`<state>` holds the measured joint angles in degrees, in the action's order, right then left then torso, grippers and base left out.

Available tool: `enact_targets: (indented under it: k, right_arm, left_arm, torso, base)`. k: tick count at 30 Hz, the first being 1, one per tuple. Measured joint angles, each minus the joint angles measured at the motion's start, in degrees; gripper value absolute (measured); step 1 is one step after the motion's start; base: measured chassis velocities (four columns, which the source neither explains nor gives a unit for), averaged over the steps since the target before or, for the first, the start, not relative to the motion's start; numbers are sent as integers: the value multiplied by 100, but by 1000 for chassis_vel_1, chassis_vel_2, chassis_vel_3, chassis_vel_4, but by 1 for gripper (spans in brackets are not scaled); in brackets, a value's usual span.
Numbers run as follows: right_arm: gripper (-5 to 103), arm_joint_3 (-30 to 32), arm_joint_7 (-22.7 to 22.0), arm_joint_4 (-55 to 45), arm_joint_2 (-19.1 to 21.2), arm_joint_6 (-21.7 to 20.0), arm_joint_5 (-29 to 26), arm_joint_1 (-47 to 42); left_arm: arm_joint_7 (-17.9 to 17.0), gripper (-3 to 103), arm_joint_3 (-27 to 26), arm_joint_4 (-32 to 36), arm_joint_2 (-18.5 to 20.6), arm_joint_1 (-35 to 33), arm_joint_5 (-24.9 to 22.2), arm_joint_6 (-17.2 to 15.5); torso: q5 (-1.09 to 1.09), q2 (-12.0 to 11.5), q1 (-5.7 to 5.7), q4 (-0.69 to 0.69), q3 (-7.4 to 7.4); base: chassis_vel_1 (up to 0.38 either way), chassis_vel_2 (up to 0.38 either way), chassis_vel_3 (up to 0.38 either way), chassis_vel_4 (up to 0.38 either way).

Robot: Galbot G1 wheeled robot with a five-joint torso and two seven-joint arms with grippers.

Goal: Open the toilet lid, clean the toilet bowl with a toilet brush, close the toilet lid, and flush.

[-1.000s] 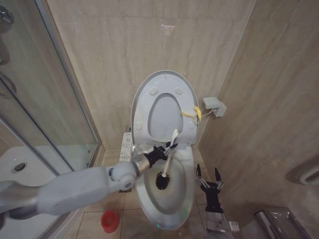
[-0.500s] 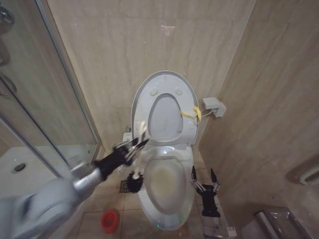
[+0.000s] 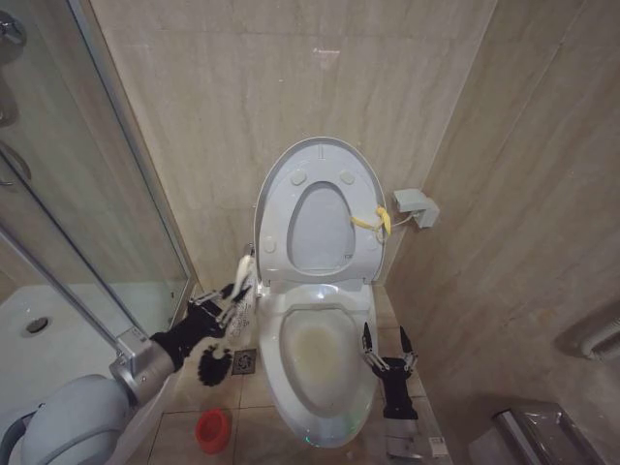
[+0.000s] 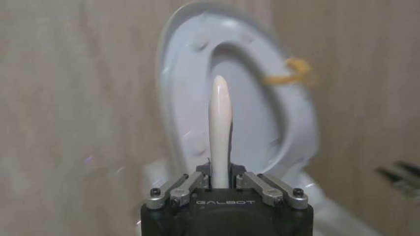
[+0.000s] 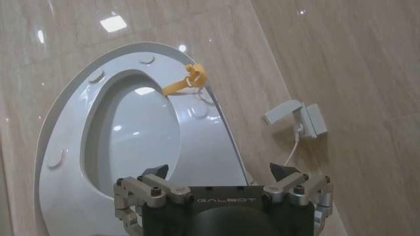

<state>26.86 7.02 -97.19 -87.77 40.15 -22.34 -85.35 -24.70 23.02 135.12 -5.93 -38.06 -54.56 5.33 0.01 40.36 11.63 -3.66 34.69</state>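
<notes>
Beige marble walls [image 3: 213, 116], glass shower door [image 3: 68, 194]

- One toilet bowl [image 3: 315, 363], right between the two grippers.
- One toilet lid [image 3: 320, 160], up behind them.
- One toilet brush [image 3: 215, 360], clamped in the left gripper [image 3: 225, 305].
- One red holder [image 3: 213, 429], below that gripper.
- Two grippers; the right gripper [image 3: 386, 341] spread wide.
- One yellow tie [image 3: 373, 221].

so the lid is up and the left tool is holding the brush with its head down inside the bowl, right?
Not quite. The toilet lid is up and the left tool holds the toilet brush, but the head view shows the brush head outside the toilet bowl, over the floor on the robot's left of it, above the red holder.
</notes>
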Motion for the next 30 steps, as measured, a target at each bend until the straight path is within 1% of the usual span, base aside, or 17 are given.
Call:
enact_targets:
  k: [3, 6, 9, 13, 14, 15, 18, 19, 20, 22, 23, 24, 25, 26, 28, 29, 30]
  right_arm:
    - [100, 14, -23, 4, 81, -20, -56, 35]
    - [100, 41, -44, 53, 200, -31, -144, 94]
    - [100, 47, -59, 80, 260, -33, -190, 119]
    - [100, 45, -64, 100, 300, -36, -208, 136]
    - [100, 42, -64, 103, 303, -39, -209, 144]
    - [100, 42, -64, 103, 303, -39, -209, 144]
    - [100, 31, -62, 111, 271, -44, -207, 147]
    - [100, 29, -61, 117, 259, -44, -206, 149]
    - [100, 29, -61, 117, 259, -44, -206, 149]
    - [100, 28, -60, 142, 233, -47, -206, 163]
    - [100, 26, -60, 151, 228, -48, -206, 168]
    - [100, 26, -60, 151, 228, -48, -206, 168]
    - [100, 28, -61, 168, 229, -51, -208, 175]
    - [100, 27, -61, 186, 235, -55, -212, 184]
    - [100, 28, -63, 231, 259, -60, -232, 211]
    - [100, 28, -63, 231, 259, -60, -232, 211]
    - [100, 27, -64, 253, 275, -61, -243, 225]
  left_arm:
    - [-289, 18, -44, -72, -145, -13, -224, -217]
    - [-649, 18, -331, -420, -582, -233, -329, -343]
    - [-836, 18, -758, -895, -952, -628, -237, -284]
    - [-906, 18, -855, -1536, -1221, -935, -155, -40]
    - [-722, 18, -854, -1835, -1321, -1013, -130, 288]
    - [-722, 18, -854, -1835, -1321, -1013, -130, 288]
    - [-16, 18, -969, -2520, -1609, -1222, 193, 1162]
    - [189, 18, -1110, -2652, -1688, -1333, 293, 1313]
    - [189, 18, -1110, -2652, -1688, -1333, 293, 1313]
    - [1047, 18, -1719, -3004, -2020, -1809, 572, 1750]
    - [1312, 18, -1891, -3086, -2143, -1971, 636, 1866]
    - [1312, 18, -1891, -3086, -2143, -1971, 636, 1866]
    - [1772, 18, -2232, -3228, -2401, -2317, 747, 2053]
    - [2019, 18, -2492, -3310, -2621, -2582, 840, 2148]
    - [2413, 18, -2999, -3449, -3046, -3047, 931, 2253]
    - [2413, 18, -2999, -3449, -3046, -3047, 931, 2253]
    - [2649, 18, -3244, -3532, -3214, -3222, 937, 2316]
  torso:
    - [-2, 0, 0, -1, 0]
    - [1, 0, 0, -3, 0]
    - [-3, 0, 0, -4, 0]
    - [-3, 0, 0, -1, 0]
    - [-1, 0, 0, 2, 0]
    - [-1, 0, 0, 2, 0]
    - [-2, 0, 0, -2, 0]
    - [-1, 0, 0, -3, 0]
    - [-1, 0, 0, -3, 0]
    - [1, 0, 0, -3, 0]
    - [1, 0, 0, -3, 0]
    - [1, 0, 0, -3, 0]
    - [0, 0, 0, -2, 0]
    - [-4, 0, 0, 1, 0]
    - [-3, 0, -1, 2, 0]
    - [-3, 0, -1, 2, 0]
    - [-3, 0, -1, 1, 0]
  base:
    - [0, 0, 0, 0]
    - [0, 0, 0, 0]
    - [0, 0, 0, 0]
    - [0, 0, 0, 0]
    - [0, 0, 0, 0]
    - [0, 0, 0, 0]
    - [0, 0, 0, 0]
    - [0, 0, 0, 0]
    - [0, 0, 0, 0]
    - [0, 0, 0, 0]
    - [0, 0, 0, 0]
    - [0, 0, 0, 0]
    - [0, 0, 0, 0]
    - [0, 0, 0, 0]
    - [0, 0, 0, 0]
    - [0, 0, 0, 0]
    - [0, 0, 0, 0]
